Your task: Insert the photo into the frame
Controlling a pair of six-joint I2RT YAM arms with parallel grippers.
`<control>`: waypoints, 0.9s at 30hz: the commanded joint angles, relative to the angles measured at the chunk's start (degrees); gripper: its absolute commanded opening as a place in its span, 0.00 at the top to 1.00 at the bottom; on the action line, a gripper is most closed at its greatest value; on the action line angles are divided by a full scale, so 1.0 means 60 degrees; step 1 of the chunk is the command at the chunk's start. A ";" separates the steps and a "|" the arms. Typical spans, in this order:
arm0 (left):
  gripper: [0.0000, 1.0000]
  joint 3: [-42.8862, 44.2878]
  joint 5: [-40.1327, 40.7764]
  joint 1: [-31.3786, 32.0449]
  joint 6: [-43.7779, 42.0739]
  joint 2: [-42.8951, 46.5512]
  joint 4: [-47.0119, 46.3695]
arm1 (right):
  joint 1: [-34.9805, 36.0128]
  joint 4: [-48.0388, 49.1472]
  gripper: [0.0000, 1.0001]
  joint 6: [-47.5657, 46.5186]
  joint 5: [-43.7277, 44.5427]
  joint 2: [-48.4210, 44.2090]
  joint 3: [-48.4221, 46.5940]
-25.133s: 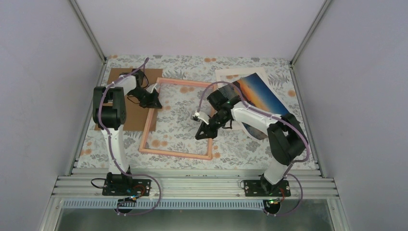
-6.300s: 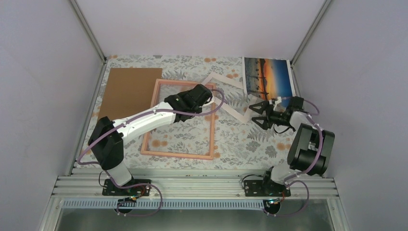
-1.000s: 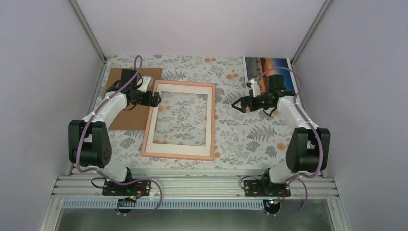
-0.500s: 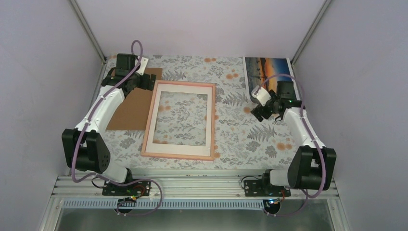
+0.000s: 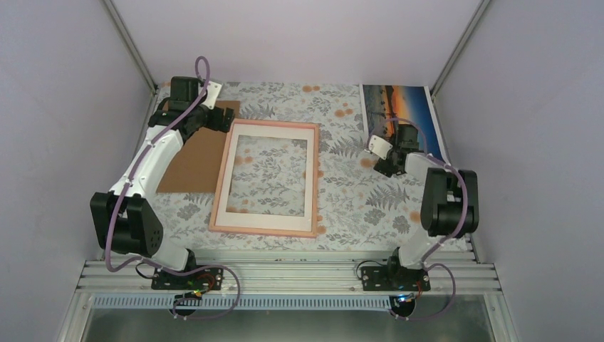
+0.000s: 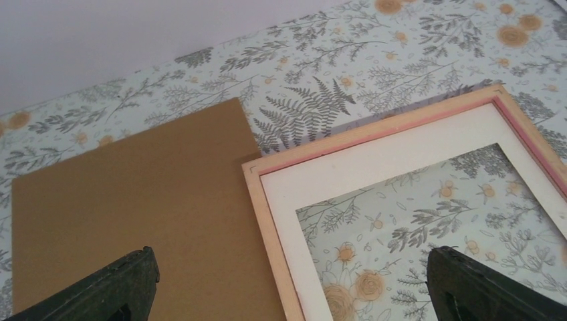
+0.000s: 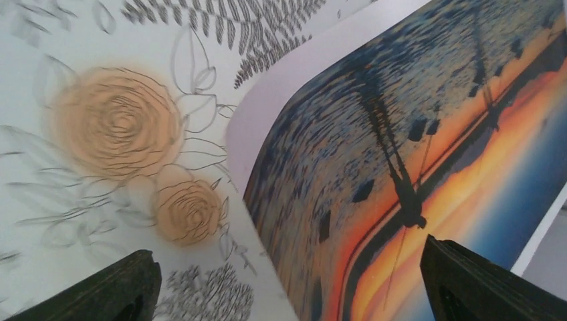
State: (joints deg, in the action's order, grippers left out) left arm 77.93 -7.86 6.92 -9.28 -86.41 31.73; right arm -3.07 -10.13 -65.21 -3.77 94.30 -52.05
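Frame (image 5: 263, 230) around white mat (image 5: 265, 218), photo (image 5: 399, 103) far right, right tool (image 5: 385, 168) beside it

No legible text, labels, brands or numbers in any view. The photo (image 7: 401, 167) ahead of the right fingers (image 7: 114, 287) shows picture content only, no caption or print mark. The frame (image 6: 262, 214) ahead of the left fingers (image 6: 114, 287) is unmarked
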 commanded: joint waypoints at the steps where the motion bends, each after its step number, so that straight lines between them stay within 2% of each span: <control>1: 0.00 0.0066 -0.0817 -0.0038 -0.0416 0.0484 0.0057 | -0.0017 0.1801 0.10 -0.0914 0.0602 0.1197 -0.0196; 4: 0.00 0.0195 -0.1188 -0.0032 -0.0574 0.0603 0.0076 | -0.0030 0.1836 0.32 -0.0917 0.0767 0.1834 -0.0739; 6: 0.00 0.0129 -0.1232 -0.0041 -0.0784 0.0732 -0.0080 | -0.0022 0.1545 0.55 -0.0692 0.0770 0.2006 -0.1234; 9: 0.00 -0.0175 -0.1613 -0.0028 -0.1516 0.0968 -0.0455 | -0.0008 0.0054 0.91 -0.0406 0.0224 0.1872 -0.2132; 10: 0.00 -0.0197 -0.1801 -0.0035 -0.1757 0.1008 -0.0490 | -0.0011 -0.0598 0.96 -0.0337 -0.0048 0.1733 -0.2462; 18: 0.00 -0.0398 -0.3844 0.0280 -0.4163 0.0996 -0.0558 | 0.0065 -0.5577 0.96 -0.1026 -0.2962 -0.0703 -0.4154; 22: 0.00 -0.0486 -0.3875 0.1082 -0.5512 0.0891 -0.0773 | 0.0349 -0.7167 0.96 -0.1833 -0.3889 -0.1986 -0.4214; 27: 0.00 -0.0576 -0.3635 0.2307 -0.6841 0.0806 -0.1302 | 0.0733 -0.8175 0.96 -0.2137 -0.4738 -0.3228 -0.4369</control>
State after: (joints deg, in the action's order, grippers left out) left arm 75.40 -28.10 16.40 -40.58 -81.28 27.94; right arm -0.36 -48.62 -74.76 -24.32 77.93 -77.21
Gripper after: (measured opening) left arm 0.998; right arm 0.037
